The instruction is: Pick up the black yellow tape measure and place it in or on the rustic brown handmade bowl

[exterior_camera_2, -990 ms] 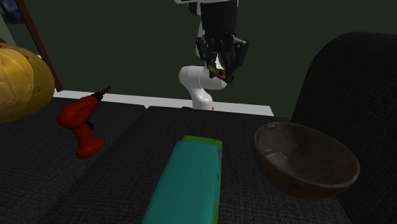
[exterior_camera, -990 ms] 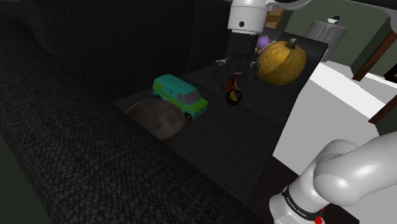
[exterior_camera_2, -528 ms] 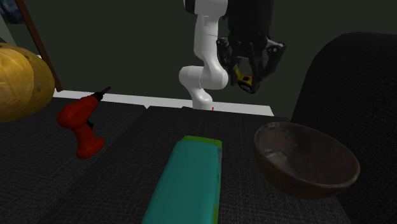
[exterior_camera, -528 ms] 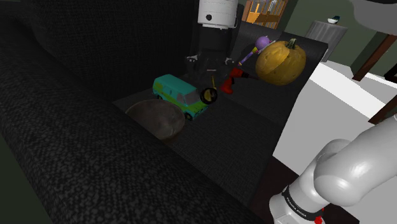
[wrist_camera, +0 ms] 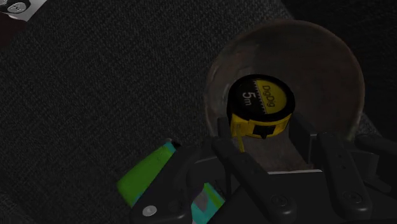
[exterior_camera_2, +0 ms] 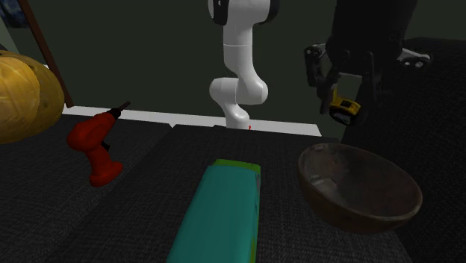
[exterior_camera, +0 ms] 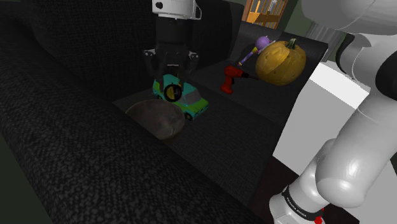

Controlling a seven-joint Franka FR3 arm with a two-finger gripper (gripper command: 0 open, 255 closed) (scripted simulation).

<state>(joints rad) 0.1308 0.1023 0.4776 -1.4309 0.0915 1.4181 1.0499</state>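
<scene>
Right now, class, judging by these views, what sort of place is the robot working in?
Probably a living room: the work surface looks like a dark upholstered sofa, brown shelves stand behind, and a teal toy van lies on it.

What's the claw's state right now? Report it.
Claw: shut on the tape measure, over the bowl.
</scene>
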